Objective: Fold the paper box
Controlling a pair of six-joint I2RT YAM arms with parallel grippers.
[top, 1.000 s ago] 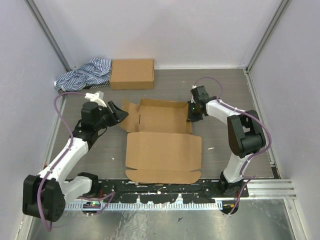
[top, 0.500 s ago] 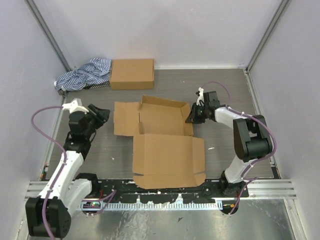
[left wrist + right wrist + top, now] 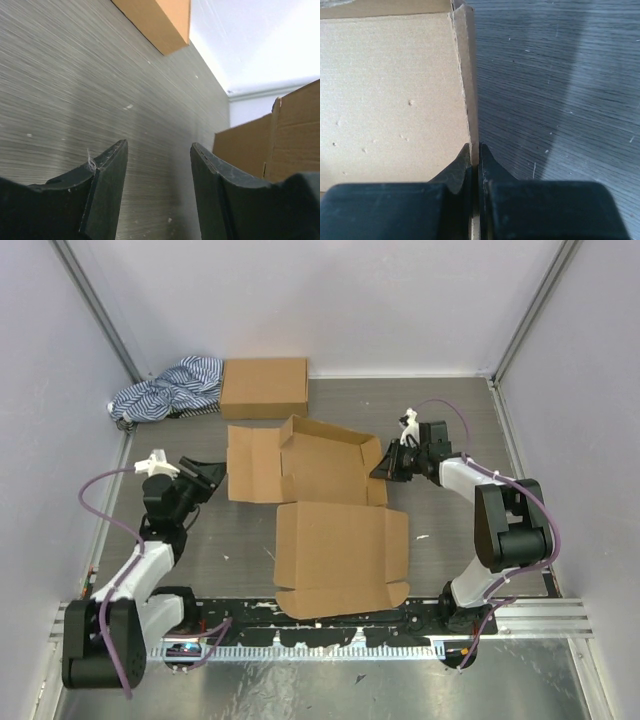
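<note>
I'm clamping the right gripper on the paper box wall, left gripper hanging released, 1 compact box lying behind.

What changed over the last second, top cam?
Left end effector came off the paper box's left flap and pulled back left, open; the flap dropped flat. Right end effector, shut on the right wall, tilted the box. Compact cardboard box and striped cloth unchanged.
</note>
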